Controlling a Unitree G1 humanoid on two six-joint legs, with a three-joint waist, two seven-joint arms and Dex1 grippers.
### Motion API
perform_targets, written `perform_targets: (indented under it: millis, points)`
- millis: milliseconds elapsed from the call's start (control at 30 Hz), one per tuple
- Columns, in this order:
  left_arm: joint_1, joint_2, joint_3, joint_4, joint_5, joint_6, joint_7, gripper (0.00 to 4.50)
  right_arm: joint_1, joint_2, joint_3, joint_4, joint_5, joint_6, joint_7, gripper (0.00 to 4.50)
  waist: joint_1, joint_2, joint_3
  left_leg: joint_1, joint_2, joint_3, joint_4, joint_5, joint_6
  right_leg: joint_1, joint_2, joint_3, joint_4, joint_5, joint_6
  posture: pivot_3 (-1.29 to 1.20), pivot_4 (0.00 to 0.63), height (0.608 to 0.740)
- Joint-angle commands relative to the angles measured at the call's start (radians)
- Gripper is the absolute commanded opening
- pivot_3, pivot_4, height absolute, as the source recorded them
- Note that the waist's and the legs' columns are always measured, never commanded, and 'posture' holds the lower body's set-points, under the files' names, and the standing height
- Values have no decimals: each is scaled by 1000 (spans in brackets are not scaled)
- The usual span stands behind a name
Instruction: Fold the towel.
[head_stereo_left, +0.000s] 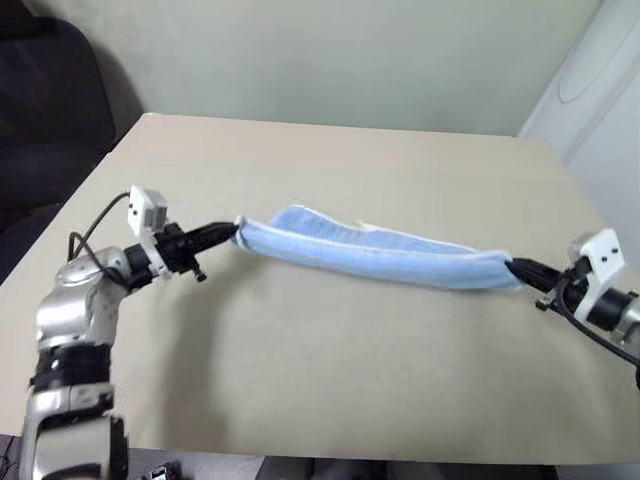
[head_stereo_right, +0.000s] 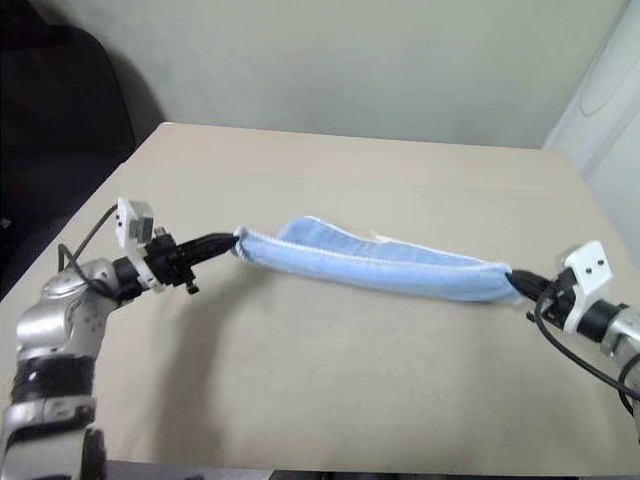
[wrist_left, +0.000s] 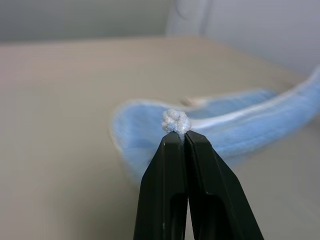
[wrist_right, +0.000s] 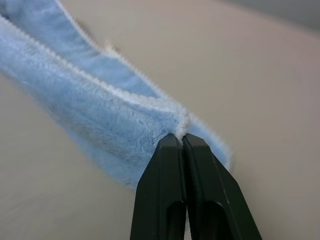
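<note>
The light-blue towel (head_stereo_left: 370, 252) with whitish edging hangs stretched between my two grippers above the table (head_stereo_left: 330, 170), sagging a little in its middle. My left gripper (head_stereo_left: 232, 233) is shut on the towel's left end; the left wrist view has a bunched whitish corner (wrist_left: 175, 121) pinched at the black fingertips. At the other end my right gripper (head_stereo_left: 516, 267) is shut on the towel, and the right wrist view shows the stitched edge (wrist_right: 181, 123) caught between its fingers. The cloth is doubled over lengthwise.
The beige table reaches to a pale wall at the back. A dark chair (head_stereo_left: 50, 110) stands beyond the table's left corner. A white panel (head_stereo_left: 600, 90) stands at the far right.
</note>
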Motion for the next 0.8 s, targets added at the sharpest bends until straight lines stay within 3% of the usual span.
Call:
perform_targets:
  millis: [33,367,567,800]
  points:
    - [68,49,48,-142,-62,75,-8,0,54,-27,-71,-73,69,28,51,24,-1,0,0,0,0,0,0,0,0,0,0,0,0,-5,1,0,150,740]
    - [203,136,77,-193,-95,149,-46,0,215,-54,-79,-164,141,85,133,24,-4,-2,-2,5,-1,0,-2,-4,-3,-4,0,2,16,-16,-2,0,150,740]
    - [302,204,115,-215,-103,148,-103,0,345,-69,-179,-188,171,93,200,24,-4,-3,-3,6,-1,0,-4,-5,-4,-4,0,2,18,-24,-6,0,150,740]
    - [212,189,106,-196,-118,147,-66,0,279,-72,-192,-122,145,67,168,24,-4,-6,-5,5,-1,-1,-2,-6,-4,-5,0,3,18,-29,-7,0,150,740]
